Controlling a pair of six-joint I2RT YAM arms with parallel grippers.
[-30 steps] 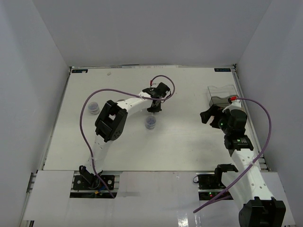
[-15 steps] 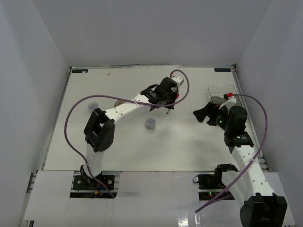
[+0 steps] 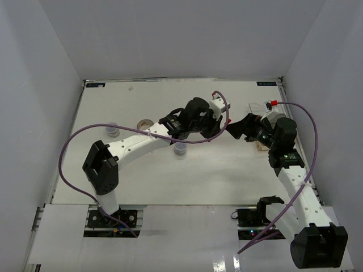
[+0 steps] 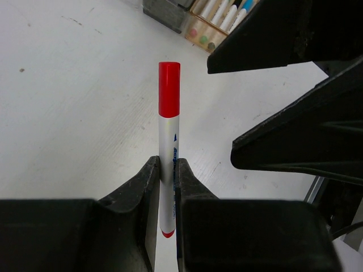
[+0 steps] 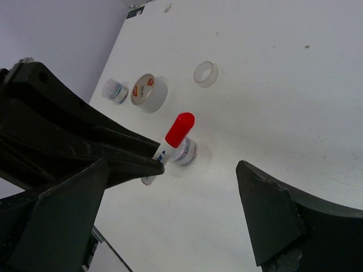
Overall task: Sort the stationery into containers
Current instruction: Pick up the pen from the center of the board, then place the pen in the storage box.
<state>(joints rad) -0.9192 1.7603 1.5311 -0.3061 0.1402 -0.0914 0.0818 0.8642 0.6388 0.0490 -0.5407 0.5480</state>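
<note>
- Currently the red-capped marker [image 4: 169, 127] is sitting pinched by its barrel in the left gripper [image 4: 167, 163], hanging over the table [image 5: 283, 85] near the organiser [image 4: 164, 10].
- Right gripper [image 3: 244, 126] is facing it close by, jaws spread wide, gripping nothing.
- Sorting is looking partly done: several markers [image 4: 231, 12] are lying in the organiser's tan tray, count unclear.
- Waiting outside: one tape roll [image 5: 149, 92], one clear ring [image 5: 206, 73], two tubs, first tub [image 5: 115, 89], second tub [image 5: 187, 153].

The marker [image 4: 169, 133] in the left tool [image 4: 166, 164] lies between organiser [image 4: 167, 10], right, and tape roll [image 5: 161, 90], left.
</note>
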